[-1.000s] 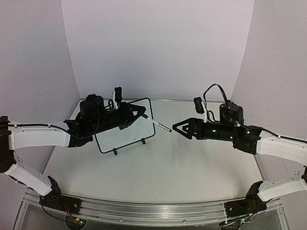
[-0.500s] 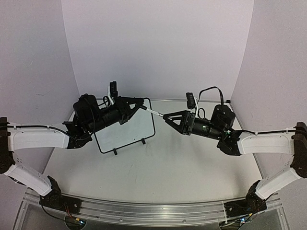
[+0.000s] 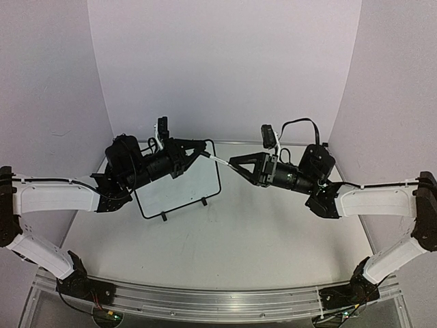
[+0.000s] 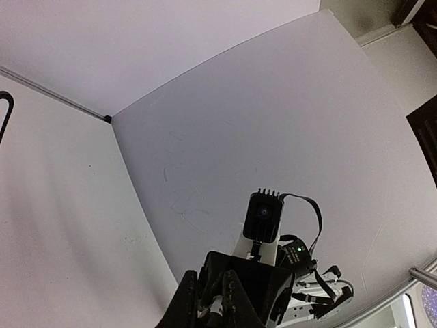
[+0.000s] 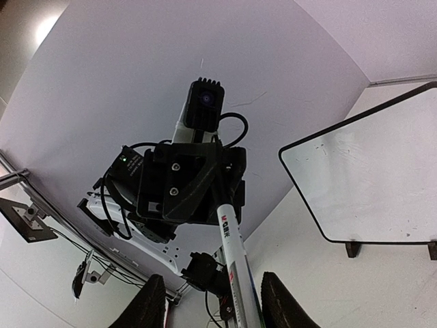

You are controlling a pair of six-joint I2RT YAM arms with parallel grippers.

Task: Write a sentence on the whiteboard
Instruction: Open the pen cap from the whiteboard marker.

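Observation:
The whiteboard (image 3: pixel 184 184) stands on its two black feet at the centre left of the table and also shows in the right wrist view (image 5: pixel 369 184). Its face looks blank; the sentence does not show. A white marker (image 3: pixel 217 160) hangs in the air between the two grippers, above the board's top right corner. My left gripper (image 3: pixel 203 154) is shut on one end of it (image 4: pixel 216 311). My right gripper (image 3: pixel 232 164) is at the other end. Its fingers (image 5: pixel 147 301) stand wide apart with the marker's barrel (image 5: pixel 235 253) passing between them.
Pale backdrop walls (image 3: pixel 225 68) close the table at the back and sides. A metal rail (image 3: pixel 218 301) with both arm bases runs along the near edge. Bare table top (image 3: pixel 259 232) lies in front of the board.

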